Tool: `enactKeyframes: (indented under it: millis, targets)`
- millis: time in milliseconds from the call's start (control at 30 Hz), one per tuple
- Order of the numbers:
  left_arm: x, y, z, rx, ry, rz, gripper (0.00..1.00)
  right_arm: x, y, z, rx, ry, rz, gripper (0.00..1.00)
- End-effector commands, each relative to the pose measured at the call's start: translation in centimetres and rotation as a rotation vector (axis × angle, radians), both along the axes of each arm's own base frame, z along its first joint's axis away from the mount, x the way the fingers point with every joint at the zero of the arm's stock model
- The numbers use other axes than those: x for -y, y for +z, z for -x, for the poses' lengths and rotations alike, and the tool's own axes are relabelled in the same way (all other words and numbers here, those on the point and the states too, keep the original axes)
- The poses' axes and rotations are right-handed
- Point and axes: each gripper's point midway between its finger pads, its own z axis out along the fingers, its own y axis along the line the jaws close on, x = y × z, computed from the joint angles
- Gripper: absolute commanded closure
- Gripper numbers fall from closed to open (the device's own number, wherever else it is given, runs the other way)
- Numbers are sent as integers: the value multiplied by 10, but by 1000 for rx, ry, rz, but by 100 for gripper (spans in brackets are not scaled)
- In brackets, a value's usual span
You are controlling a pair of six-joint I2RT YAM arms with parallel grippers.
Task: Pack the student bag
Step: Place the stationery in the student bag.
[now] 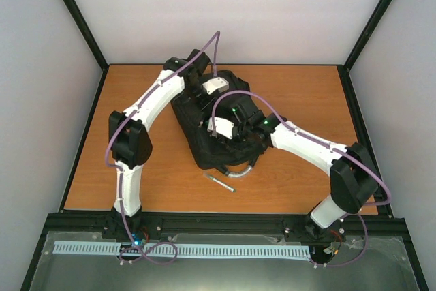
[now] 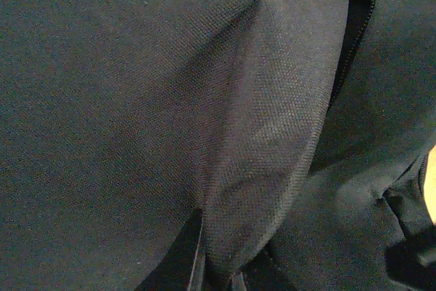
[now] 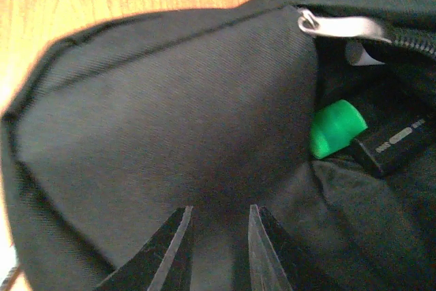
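Note:
The student bag [image 1: 197, 142] is a black fabric backpack lying flat in the middle of the table, its grey loop handle [image 1: 242, 171] towards the near edge. My left gripper [image 1: 206, 93] is at the bag's far end, shut on a raised fold of its fabric [image 2: 272, 134], which fills the left wrist view. My right gripper [image 3: 219, 209] hovers open over the bag's front panel [image 3: 170, 114], nothing between its fingers. Beside that panel the zipper [image 3: 340, 26] is open. Inside show a green cap [image 3: 337, 127] and a black labelled object [image 3: 395, 142].
A slim silver pen-like object [image 1: 219, 182] lies on the wooden table [image 1: 306, 100] just in front of the bag, next to the loop handle. Black frame posts and white walls surround the table.

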Motion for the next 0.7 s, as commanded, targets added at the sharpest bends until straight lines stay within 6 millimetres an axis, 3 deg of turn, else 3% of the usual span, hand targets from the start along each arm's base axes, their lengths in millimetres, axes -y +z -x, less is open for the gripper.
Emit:
enactKeyframes:
  millis: [0, 333, 433, 667]
  targets:
    - [25, 24, -18, 58, 7, 101, 96, 9, 15, 17, -65, 12, -33, 75]
    - [28, 22, -17, 45, -17, 109, 95, 29, 15, 43, -159, 7, 13, 75]
    - [25, 30, -12, 57, -25, 111, 91, 34, 18, 49, -179, 5, 22, 74]
    - [6, 49, -1, 109, 6, 67, 50, 35, 21, 52, -197, -16, 8, 72]
